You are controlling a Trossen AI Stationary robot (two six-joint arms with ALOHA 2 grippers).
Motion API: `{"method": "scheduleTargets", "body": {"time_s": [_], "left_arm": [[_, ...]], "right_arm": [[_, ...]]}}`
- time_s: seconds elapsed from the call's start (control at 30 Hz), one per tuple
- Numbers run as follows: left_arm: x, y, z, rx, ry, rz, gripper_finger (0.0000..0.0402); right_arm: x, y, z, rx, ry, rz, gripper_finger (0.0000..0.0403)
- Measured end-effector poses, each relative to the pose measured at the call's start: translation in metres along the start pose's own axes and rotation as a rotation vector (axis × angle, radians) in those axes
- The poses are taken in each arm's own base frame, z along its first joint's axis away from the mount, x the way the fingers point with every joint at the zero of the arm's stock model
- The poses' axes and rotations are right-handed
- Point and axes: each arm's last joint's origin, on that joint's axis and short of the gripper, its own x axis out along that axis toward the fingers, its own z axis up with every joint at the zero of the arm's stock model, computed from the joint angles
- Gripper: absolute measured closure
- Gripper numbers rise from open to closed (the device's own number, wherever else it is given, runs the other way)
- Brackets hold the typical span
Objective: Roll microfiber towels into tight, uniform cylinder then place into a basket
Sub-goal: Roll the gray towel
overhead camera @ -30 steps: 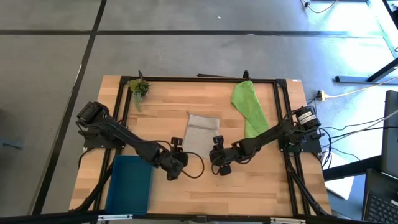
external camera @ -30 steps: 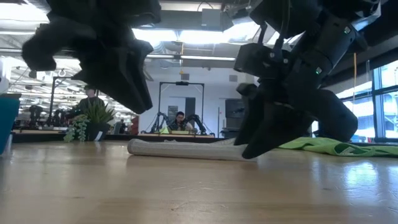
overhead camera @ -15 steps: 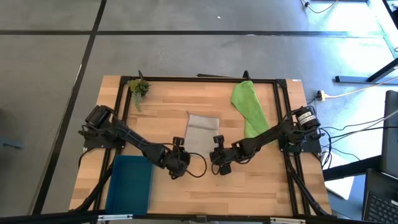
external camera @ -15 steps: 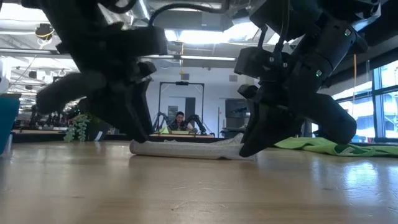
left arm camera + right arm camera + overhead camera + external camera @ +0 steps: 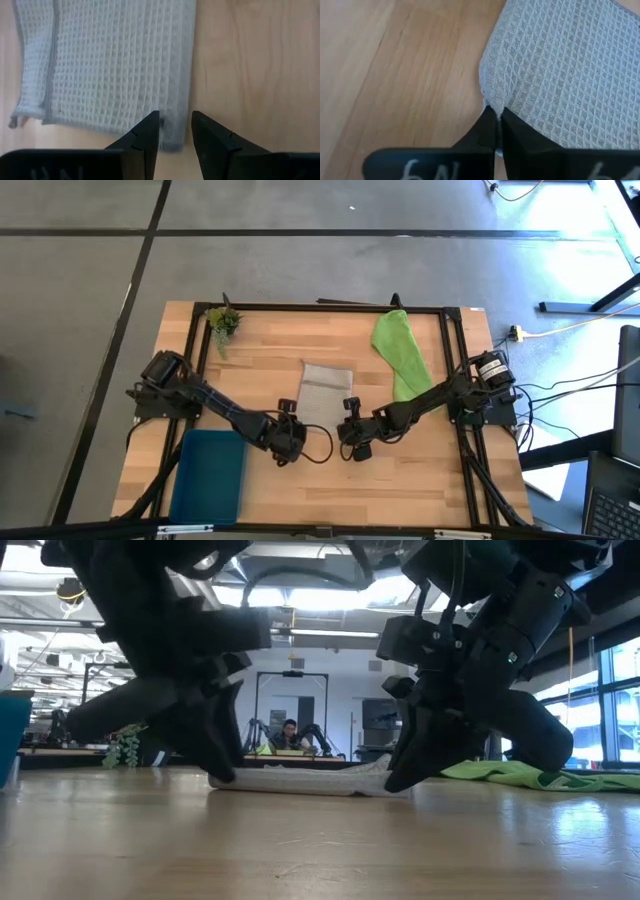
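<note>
The light grey microfiber towel [image 5: 325, 392] lies flat on the wooden table, folded to a narrow rectangle. My left gripper [image 5: 175, 132] is open at the towel's near left corner, one finger over the cloth and one over bare wood. My right gripper [image 5: 497, 125] is shut on the towel's near right corner. Both grippers slant down each from its own side. The lime green towel [image 5: 400, 350] lies crumpled at the far right. The teal basket [image 5: 210, 475] sits at the near left. My left gripper has its fingers [image 5: 146, 136] astride the towel's near left corner [image 5: 172, 145], down at table height; whether they touch the cloth I cannot tell. My right gripper pinches the towel's near right corner [image 5: 490, 102] between its two fingertips, slanting down from the right. The corner puckers a little at the fingers while the other parts of the towel [image 5: 300, 780] lie flat on the table.
A small green plant sprig [image 5: 222, 320] lies at the far left corner. A black frame [image 5: 320, 308] borders the table's far edge and sides. Bare wood stretches along the near edge between basket and right arm.
My left gripper has sunk and edged toward the grey towel's near left corner, until its fingertips are at table height beside the cloth. The towel stays where it was.
</note>
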Motion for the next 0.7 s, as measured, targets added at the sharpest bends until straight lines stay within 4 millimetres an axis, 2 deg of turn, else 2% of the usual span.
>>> {"method": "scheduleTargets", "body": {"time_s": [0.37, 0.47, 0.6, 0.7], "left_arm": [[0.016, -0.009, -0.006, 0.020, 0.044, 0.028, 0.0297], [0.016, -0.009, -0.006, 0.003, 0.046, 0.022, 0.0321], [0.017, -0.010, -0.006, 0.002, 0.048, 0.010, 0.0386], [0.015, -0.009, -0.006, 0.006, 0.044, 0.009, 0.0393]], "right_arm": [[0.000, 0.000, 0.000, 0.023, 0.001, 0.002, 0.0389], [0.000, 0.000, 0.000, 0.025, 0.001, 0.002, 0.0389], [0.000, 0.000, 0.000, 0.026, 0.001, 0.002, 0.0389], [0.000, 0.000, 0.000, 0.026, 0.002, 0.002, 0.0389]]}}
